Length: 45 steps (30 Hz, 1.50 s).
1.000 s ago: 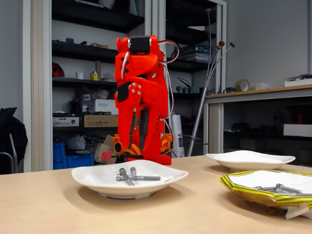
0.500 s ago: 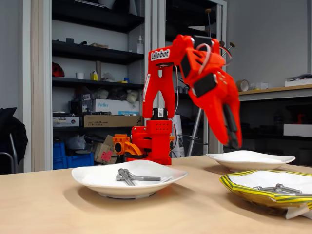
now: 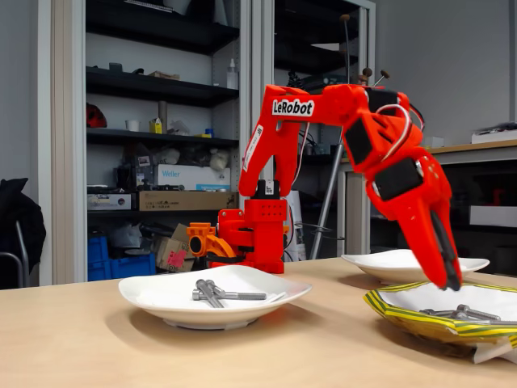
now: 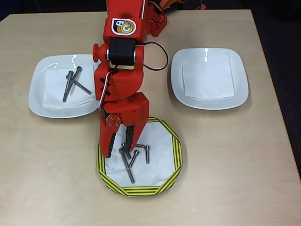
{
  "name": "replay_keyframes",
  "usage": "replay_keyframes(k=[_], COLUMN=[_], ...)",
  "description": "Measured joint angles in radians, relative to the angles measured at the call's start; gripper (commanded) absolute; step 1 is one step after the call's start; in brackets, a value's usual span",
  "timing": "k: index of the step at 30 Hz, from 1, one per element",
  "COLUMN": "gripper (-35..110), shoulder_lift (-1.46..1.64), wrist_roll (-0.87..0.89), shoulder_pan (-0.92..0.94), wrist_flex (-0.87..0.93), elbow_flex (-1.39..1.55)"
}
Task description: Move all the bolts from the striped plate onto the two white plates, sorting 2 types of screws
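Gripper (image 4: 120, 149) open, empty, poised over striped plate (image 4: 175, 141). Bolts (image 4: 134, 157) directly below fingertips. Pick step pending: needs descent, closing on one shaft. Left white plate (image 4: 40, 101) already holding three.

The bench (image 4: 235, 165) looks like pale wood laminate, smooth and matt with a faint sheen; the two white plates (image 4: 209, 77) are glossy, glazed like ceramic, each catching small highlights on the rim, with a duller white square, paper-like, in the centre; the striped plate (image 4: 171, 165) has a flatter, matt finish, paper or card by its look; the bolts (image 4: 128, 162) are grey bare metal, dully shiny; the arm (image 4: 123, 84) is bright red plastic, smooth, slightly satin, as are its jaws.
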Motion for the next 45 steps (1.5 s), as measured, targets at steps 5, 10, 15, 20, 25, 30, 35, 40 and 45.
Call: replay_keyframes(k=[5,10,15,20,25,30,35,40,45], gripper=[16,12,0,0,0,0,0,0,0], shoulder_lift=[-0.072,-0.14,-0.201,-0.224,-0.229,-0.232,-0.218,-0.12,-0.023], wrist_roll=[0.035,0.051,0.072,0.083,0.06,0.005,-0.066,-0.135,-0.192], shoulder_pan=[-0.017,-0.012,-0.017,-0.014,-0.014,0.002,0.029,0.072,0.114], wrist_flex=[-0.067,-0.115,-0.143,-0.15,-0.126,-0.002,0.155,0.282,0.38], elbow_flex=[-0.006,-0.041,-0.081,-0.109,-0.137,-0.204,-0.279,-0.295,-0.273])
